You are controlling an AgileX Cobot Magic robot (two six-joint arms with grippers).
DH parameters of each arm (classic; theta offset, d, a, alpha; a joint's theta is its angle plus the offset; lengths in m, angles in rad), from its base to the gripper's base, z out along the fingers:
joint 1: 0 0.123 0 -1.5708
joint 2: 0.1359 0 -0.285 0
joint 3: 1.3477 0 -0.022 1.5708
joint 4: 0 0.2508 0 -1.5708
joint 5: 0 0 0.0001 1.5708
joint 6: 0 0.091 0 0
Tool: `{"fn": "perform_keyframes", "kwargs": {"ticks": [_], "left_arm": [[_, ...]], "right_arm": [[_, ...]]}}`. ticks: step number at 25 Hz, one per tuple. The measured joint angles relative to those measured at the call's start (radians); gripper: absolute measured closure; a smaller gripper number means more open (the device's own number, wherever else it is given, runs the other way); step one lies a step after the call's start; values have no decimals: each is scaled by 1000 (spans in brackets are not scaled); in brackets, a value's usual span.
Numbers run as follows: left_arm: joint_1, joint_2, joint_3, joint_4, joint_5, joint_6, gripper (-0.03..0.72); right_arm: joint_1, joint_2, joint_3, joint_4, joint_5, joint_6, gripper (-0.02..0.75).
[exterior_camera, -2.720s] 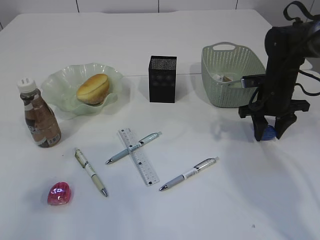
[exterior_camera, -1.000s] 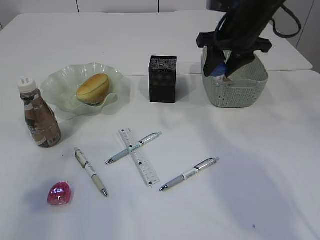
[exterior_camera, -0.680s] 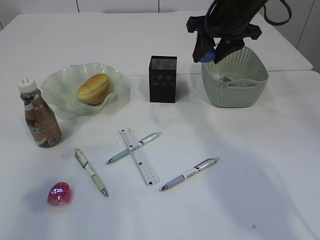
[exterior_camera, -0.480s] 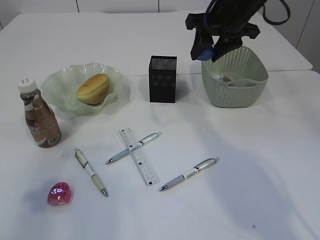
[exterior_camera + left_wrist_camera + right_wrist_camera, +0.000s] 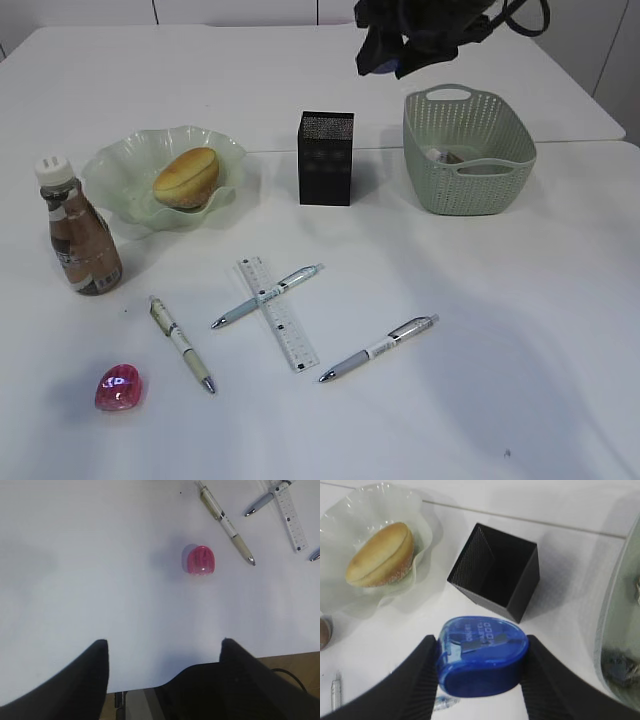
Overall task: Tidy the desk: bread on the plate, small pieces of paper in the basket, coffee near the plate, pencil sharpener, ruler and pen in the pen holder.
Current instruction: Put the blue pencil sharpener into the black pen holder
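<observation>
My right gripper [image 5: 481, 652] is shut on a blue pencil sharpener [image 5: 482, 655] and holds it high above the table, near the black pen holder [image 5: 495, 570]. In the exterior view this gripper [image 5: 385, 60] is at the top, up and right of the pen holder [image 5: 326, 158]. Bread [image 5: 186, 176] lies on the green plate [image 5: 115, 165]. The coffee bottle [image 5: 80, 238] stands left of the plate. A ruler [image 5: 277, 312] and three pens [image 5: 182, 342] lie in front. A pink sharpener [image 5: 119, 388] also shows in the left wrist view [image 5: 200, 560]. My left gripper [image 5: 162, 647] is open and empty.
A green basket [image 5: 467, 150] with paper scraps inside stands right of the pen holder. The table's near edge shows in the left wrist view [image 5: 150, 686].
My right gripper has carried the blue sharpener from the table right of the basket, up over the basket and leftward toward the pen holder. The left arm has not visibly moved.
</observation>
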Motion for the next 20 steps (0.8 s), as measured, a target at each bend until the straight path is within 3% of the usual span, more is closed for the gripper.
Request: {"fn": "perform_keyframes", "kwargs": {"ticks": [20], "left_arm": [[0,2,0,0,0,0,199]], "right_arm": [[39,127,-17,13,-316,-188,351]]}}
